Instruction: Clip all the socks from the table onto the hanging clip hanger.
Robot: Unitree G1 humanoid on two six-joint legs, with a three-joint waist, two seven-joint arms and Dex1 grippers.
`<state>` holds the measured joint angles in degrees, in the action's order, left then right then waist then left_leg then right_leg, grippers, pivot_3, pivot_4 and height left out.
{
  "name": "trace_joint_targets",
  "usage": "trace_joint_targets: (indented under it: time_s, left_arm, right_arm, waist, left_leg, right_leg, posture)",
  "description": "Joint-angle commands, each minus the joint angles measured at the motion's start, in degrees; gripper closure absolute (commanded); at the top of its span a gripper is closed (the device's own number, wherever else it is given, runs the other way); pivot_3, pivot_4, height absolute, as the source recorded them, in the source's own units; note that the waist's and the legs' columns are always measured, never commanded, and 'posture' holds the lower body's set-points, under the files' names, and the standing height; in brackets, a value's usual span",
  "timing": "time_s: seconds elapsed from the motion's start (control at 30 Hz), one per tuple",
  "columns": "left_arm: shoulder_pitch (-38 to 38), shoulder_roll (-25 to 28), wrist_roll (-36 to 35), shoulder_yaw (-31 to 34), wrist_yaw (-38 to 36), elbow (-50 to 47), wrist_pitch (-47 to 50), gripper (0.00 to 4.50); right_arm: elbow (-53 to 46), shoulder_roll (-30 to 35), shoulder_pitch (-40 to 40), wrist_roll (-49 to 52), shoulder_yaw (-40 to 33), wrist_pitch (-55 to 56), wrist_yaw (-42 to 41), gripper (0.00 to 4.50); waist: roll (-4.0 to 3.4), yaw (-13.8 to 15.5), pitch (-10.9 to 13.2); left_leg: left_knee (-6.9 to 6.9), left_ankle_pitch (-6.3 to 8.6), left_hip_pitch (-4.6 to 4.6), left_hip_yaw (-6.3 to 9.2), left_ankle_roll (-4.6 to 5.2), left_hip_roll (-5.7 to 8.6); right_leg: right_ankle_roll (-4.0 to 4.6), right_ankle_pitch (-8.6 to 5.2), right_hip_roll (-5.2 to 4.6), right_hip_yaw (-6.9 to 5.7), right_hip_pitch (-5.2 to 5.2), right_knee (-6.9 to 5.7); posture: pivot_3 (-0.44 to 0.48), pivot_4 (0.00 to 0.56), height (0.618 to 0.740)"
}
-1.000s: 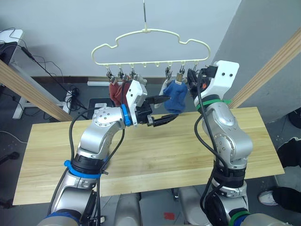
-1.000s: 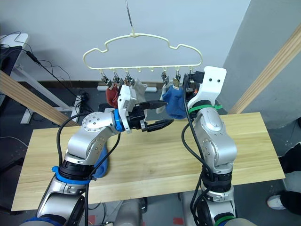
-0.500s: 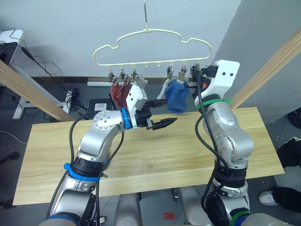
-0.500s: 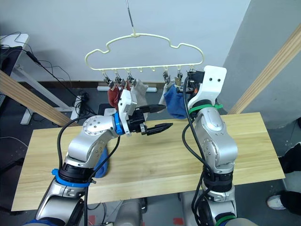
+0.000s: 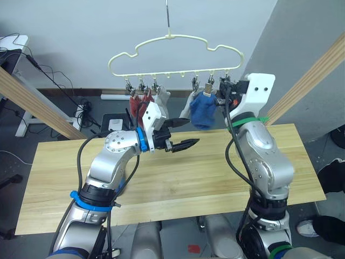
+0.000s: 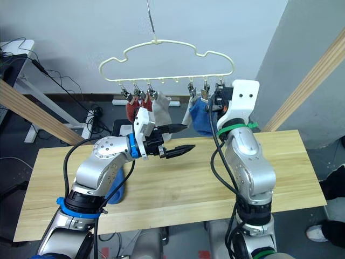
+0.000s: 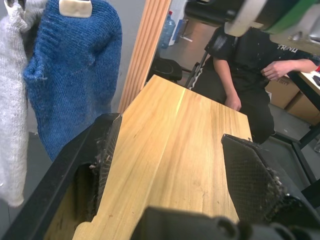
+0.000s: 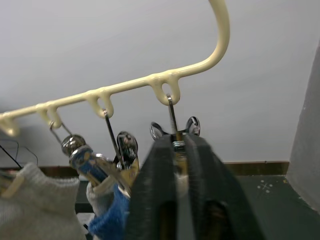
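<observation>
The pale yellow clip hanger [image 5: 178, 46] hangs above the table's [image 5: 178, 178] far edge. Two rust red socks [image 5: 137, 105] and a light grey sock [image 5: 161, 97] hang from its left clips. Another grey sock [image 5: 188, 107] and a blue sock [image 5: 204, 110] hang right of the middle. My right gripper [image 5: 222, 90] is up at the rightmost clip [image 8: 173, 145], shut on it. My left gripper [image 5: 192, 132] is open and empty, just below and left of the blue sock [image 7: 75, 65]. A second blue sock [image 6: 116, 186] lies on the table, mostly hidden behind my left arm.
Slanted wooden poles cross at the left [image 5: 32, 105] and the right [image 5: 307, 81]. Cables [image 5: 70, 102] lie on the floor behind the table. A person in black [image 7: 250, 65] sits beyond the table's right end.
My left gripper has dropped a little and drawn back from the blue sock, still open. The hanger has swung slightly right. My right gripper stays on the rightmost clip.
</observation>
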<state>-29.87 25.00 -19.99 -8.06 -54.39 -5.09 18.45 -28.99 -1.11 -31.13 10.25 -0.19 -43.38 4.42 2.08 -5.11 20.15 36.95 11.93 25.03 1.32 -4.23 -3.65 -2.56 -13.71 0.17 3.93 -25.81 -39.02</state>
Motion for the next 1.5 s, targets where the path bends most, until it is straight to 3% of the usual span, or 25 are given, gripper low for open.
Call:
trace_joint_targets:
  time_s: [0.03, 0.37, 0.83, 1.0, 1.5]
  left_arm:
    - [-0.4, -0.2, -0.3, 0.4, 0.1, -2.3, -1.0, 0.88]
    - [-1.5, -1.0, -0.4, 0.7, 1.0, -1.9, -0.9, 0.88]
    - [-2.8, -1.4, -0.1, 0.5, 1.1, -1.1, -1.8, 0.88]
    - [-3.1, -1.5, 0.1, 0.3, 1.0, -0.8, -2.0, 0.88]
    - [-3.5, -1.5, 0.4, 0.1, 0.7, -0.1, -2.6, 0.88]
  right_arm:
    - [-6.6, 2.2, 1.6, -0.6, 1.7, -1.1, -1.3, 2.86]
    - [-13.5, 8.0, 4.1, -0.8, 4.3, -3.8, -4.3, 2.86]
    - [-7.0, 5.6, 1.4, -1.7, 2.5, -3.5, -2.6, 2.86]
    - [-3.9, 4.2, 0.0, -2.8, 1.9, -3.2, -1.6, 1.59]
    - [4.3, 1.2, -4.7, -4.3, -0.6, 2.5, 0.6, 1.59]
  waist:
    - [0.0, 0.0, 0.0]
    - [0.03, 0.0, -0.1]
    - [0.04, 0.0, -0.1]
    - [0.04, 0.0, -0.1]
    - [0.04, 0.0, -0.1]
  left_leg:
    - [0.01, 0.0, 0.0, 0.0, 0.0, 0.0]
    - [0.03, 0.0, -0.01, 0.0, 0.0, 0.0]
    - [0.04, -0.01, -0.02, 0.0, 0.01, 0.0]
    - [0.05, -0.02, -0.02, 0.01, 0.02, 0.0]
    - [0.04, -0.02, -0.02, 0.0, 0.02, 0.0]
  right_leg:
    - [0.0, 0.0, 0.0, 0.0, 0.0, 0.0]
    - [0.0, 0.0, 0.01, 0.01, 0.01, -0.02]
    - [0.0, 0.01, 0.01, 0.0, 0.01, -0.03]
    - [0.01, 0.01, 0.01, 0.0, 0.01, -0.04]
    - [0.02, 0.02, 0.01, 0.01, 0.01, -0.03]
  posture:
    - [-0.158, 0.286, 0.74]
    - [-0.157, 0.29, 0.74]
    - [-0.157, 0.291, 0.74]
    - [-0.157, 0.291, 0.74]
    - [-0.156, 0.289, 0.74]
